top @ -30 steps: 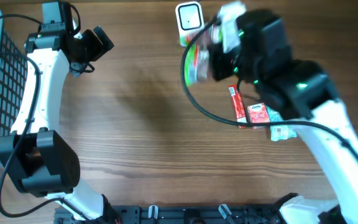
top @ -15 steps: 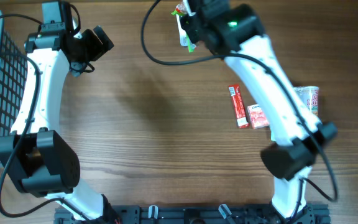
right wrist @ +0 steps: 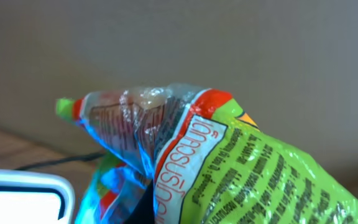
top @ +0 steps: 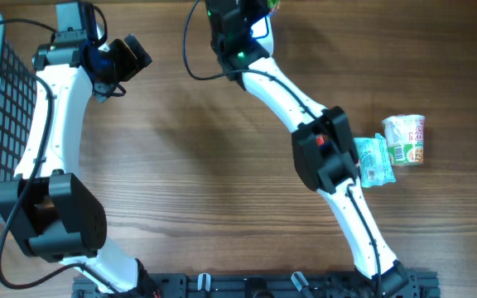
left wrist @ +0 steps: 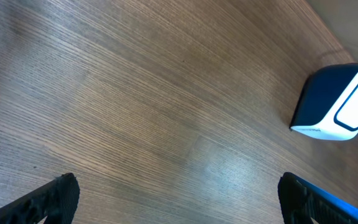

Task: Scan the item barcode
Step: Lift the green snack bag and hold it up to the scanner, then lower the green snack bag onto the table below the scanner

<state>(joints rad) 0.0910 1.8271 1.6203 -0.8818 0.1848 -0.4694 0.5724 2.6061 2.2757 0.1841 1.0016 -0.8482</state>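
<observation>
Fingers (right wrist: 140, 211) (right arm) clamp the green snack bag (right wrist: 229, 162)

Thai-looking script on green packet (right wrist: 241, 168)

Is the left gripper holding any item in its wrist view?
No, the left gripper is wide open and only the wooden table shows between its jaws.

The crinkled green foil snack bag (right wrist: 229, 168), orange-edged and printed with dark text, is pinched in the right gripper (top: 255, 10), its creased, sealed corner pointing left. The white-faced, dark-bodied barcode scanner (left wrist: 335, 102) sits just below that gripper, lower left of the bag.
</observation>
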